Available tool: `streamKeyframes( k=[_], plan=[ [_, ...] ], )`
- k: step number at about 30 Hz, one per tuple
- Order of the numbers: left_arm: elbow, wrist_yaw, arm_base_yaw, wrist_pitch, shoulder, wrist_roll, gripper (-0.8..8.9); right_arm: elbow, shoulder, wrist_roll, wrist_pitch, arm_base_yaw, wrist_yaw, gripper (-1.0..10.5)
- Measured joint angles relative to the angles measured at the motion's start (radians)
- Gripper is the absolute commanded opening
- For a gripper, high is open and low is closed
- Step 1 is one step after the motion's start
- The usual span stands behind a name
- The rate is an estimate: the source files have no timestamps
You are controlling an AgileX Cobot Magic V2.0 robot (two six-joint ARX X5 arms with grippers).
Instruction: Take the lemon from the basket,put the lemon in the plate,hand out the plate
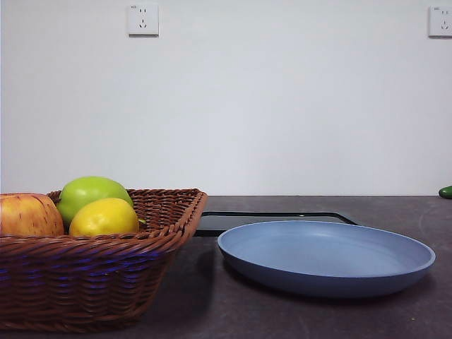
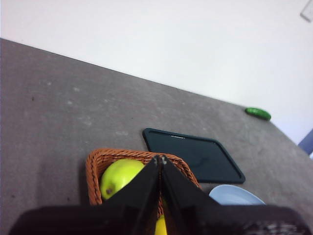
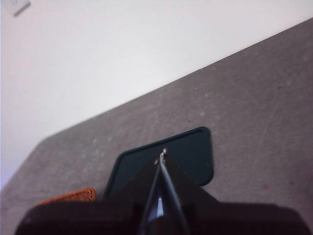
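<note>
Nothing of the task is done yet, as far as can be judged; all 3 steps are left. The lemon (image 1: 104, 217) is seen lying in the wicker basket (image 1: 106, 282), tucked just in front of the green apple (image 1: 92, 192) and beside the red-yellow apple (image 1: 28, 215); it is untouched by any jaw. The blue plate (image 1: 325, 256) is set empty on the dark table (image 1: 395, 208), just beside the basket and apart from it; behind it the flat black tray (image 1: 212, 223) is glimpsed, and a small green object (image 1: 445, 191) is spotted at the far edge of the table, too small to be named.

In the front view no arm is to be seen; both are held high and back. The left gripper (image 2: 160, 159) is hung above the basket, its 2 jaws pressed tip to tip with nothing between them; from its wrist view the green apple and a sliver of the lemon are shown below it, so this is judged the arm better placed for the pick. The right gripper (image 3: 162, 155) is likewise closed and empty, poised over the tray end of the table with a corner of the basket in sight; it is moving.

Still to be done: the left jaws are to be parted and lowered onto the lemon; the fruit is to be carried across to the plate; the plate is then to be handed out, a job judged likelier for the right arm.
</note>
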Motion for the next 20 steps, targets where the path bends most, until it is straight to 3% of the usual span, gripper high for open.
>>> streamKeyframes(
  k=[11,16,20],
  plan=[
    [0.322,0.194,0.0,-0.15,0.37,0.154,0.07,0.313,0.314,-0.204,-0.332,0.0,-0.053,0.1],
    [0.446,0.206,-0.015,-0.341,0.533,0.24,0.06,0.386,0.481,-0.29,-0.459,0.0,-0.107,0.2],
    [0.48,0.206,-0.041,-0.459,0.615,0.292,0.08,0.389,0.591,-0.315,-0.486,0.0,-0.158,1.3]
  ],
)
